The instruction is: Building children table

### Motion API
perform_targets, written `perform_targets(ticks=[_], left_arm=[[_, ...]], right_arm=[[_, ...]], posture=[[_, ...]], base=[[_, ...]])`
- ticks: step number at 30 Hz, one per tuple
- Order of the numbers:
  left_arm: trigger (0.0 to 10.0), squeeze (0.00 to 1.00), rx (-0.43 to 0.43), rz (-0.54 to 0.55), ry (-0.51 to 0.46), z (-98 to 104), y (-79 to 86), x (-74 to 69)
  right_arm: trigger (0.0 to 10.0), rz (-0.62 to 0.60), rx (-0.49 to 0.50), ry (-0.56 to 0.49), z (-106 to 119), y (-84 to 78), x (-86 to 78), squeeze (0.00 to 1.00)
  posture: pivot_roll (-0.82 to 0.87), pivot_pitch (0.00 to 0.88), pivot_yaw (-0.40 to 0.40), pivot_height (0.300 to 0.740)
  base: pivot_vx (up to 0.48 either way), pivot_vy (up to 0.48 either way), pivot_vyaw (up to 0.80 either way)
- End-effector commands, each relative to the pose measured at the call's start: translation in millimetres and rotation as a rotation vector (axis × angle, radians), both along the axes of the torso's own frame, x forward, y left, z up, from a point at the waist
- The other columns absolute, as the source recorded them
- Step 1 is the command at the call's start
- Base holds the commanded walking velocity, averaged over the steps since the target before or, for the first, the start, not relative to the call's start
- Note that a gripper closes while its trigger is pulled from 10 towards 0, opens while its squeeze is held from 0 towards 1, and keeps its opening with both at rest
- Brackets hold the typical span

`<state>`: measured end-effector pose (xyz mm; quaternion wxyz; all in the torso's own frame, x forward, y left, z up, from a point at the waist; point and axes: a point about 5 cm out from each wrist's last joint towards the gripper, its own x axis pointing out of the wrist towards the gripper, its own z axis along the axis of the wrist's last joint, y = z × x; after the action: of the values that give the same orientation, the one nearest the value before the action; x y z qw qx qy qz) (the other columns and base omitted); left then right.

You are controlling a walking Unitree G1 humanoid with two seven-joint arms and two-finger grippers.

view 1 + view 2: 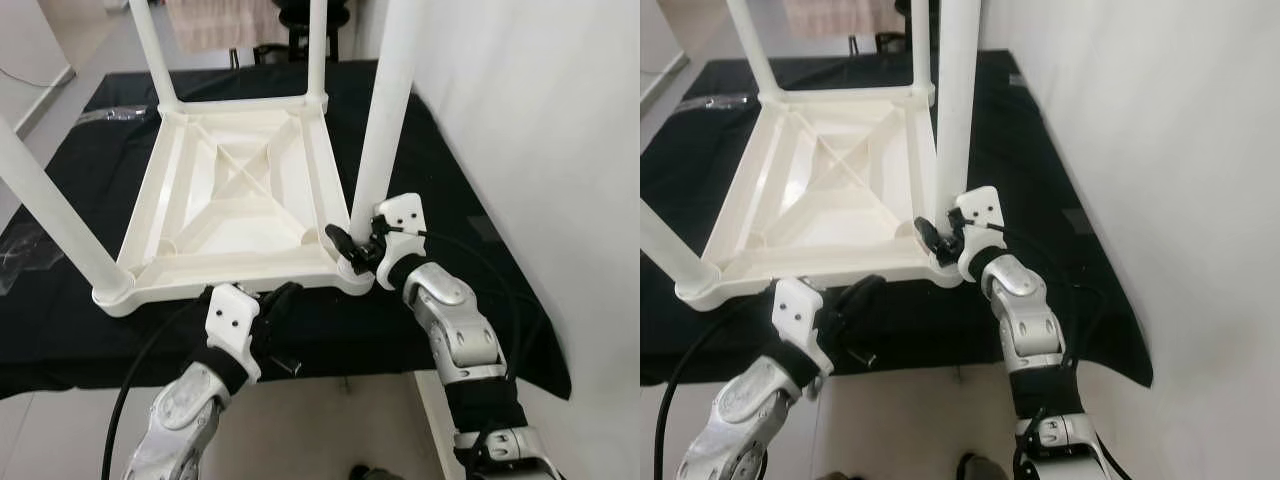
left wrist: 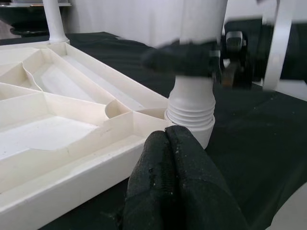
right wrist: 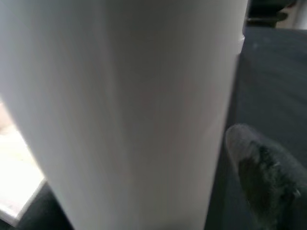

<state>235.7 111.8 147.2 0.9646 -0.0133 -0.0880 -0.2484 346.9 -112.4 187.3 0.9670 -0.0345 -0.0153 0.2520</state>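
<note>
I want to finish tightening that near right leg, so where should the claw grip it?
Probably low on the near right leg, just above its threaded collar, coming from the wall side as the right claw does; the round upright shaft suits pinching across, and the tabletop blocks the inner side.

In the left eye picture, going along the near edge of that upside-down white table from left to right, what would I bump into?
Near-left table leg → left gripper, fingers together against the table's rim → right gripper, open around the near-right table leg at its base.

White table (image 1: 240,190), black cloth (image 1: 460,220)
</note>
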Motion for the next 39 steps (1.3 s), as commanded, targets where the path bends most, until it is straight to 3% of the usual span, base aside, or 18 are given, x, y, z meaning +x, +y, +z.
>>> perform_targets(ticks=[1, 10, 16, 22, 23, 24, 25, 32, 39], left_arm=[[10.0, 0.00, -0.004, -0.004, -0.006, 0, 0.3, -0.9], [10.0, 0.00, 0.032, 0.019, -0.170, 20, -3.5, -10.0], [10.0, 0.00, -0.003, -0.004, -0.139, 18, -8.0, -12.1], [10.0, 0.00, -0.037, -0.015, -0.104, 13, -9.2, -11.0], [10.0, 0.00, -0.058, -0.018, -0.090, 11, -9.3, -10.3], [10.0, 0.00, -0.058, -0.018, -0.090, 11, -9.3, -10.3], [10.0, 0.00, -0.073, -0.014, -0.076, 8, -8.4, -8.7], [10.0, 0.00, -0.089, -0.005, -0.056, 5, -6.6, -6.5], [10.0, 0.00, -0.081, 0.015, -0.055, 5, -4.2, -7.0]], right_arm=[[10.0, 0.128, -0.022, -0.058, 15, 2.1, 5.8, 0.00], [10.0, 0.339, -0.091, -0.137, 52, -18.4, 21.0, 0.00], [10.0, 0.486, -0.177, -0.102, 48, -24.0, 21.5, 0.00], [10.0, 0.522, -0.159, -0.046, 39, -31.0, 26.5, 0.00], [3.8, 0.521, -0.176, -0.022, 33, -36.0, 28.1, 0.00], [3.8, 0.521, -0.176, -0.022, 33, -36.0, 28.1, 0.00], [0.0, 0.518, -0.184, 0.002, 28, -41.3, 28.5, 0.00], [0.0, 0.481, -0.149, 0.037, 19, -58.0, 27.3, 0.00], [0.0, 0.283, -0.129, 0.085, 2, -77.3, 24.1, 0.00]], posture=[[0.02, 0.166, -0.013, 0.740], [0.04, 0.164, -0.031, 0.740], [0.05, 0.164, -0.034, 0.740], [0.06, 0.168, -0.035, 0.740], [0.06, 0.168, -0.037, 0.740], [0.06, 0.168, -0.037, 0.740], [0.06, 0.169, -0.037, 0.740], [0.06, 0.170, -0.030, 0.740], [0.06, 0.176, -0.030, 0.740]], base=[[0.000, 0.000, 0.00], [0.000, 0.000, 0.00], [0.000, 0.000, 0.00], [0.000, 0.000, 0.00], [0.000, 0.000, 0.00], [0.000, 0.000, 0.00], [0.000, 0.000, 0.00], [0.000, 0.000, 0.00], [0.000, 0.000, 0.00]])
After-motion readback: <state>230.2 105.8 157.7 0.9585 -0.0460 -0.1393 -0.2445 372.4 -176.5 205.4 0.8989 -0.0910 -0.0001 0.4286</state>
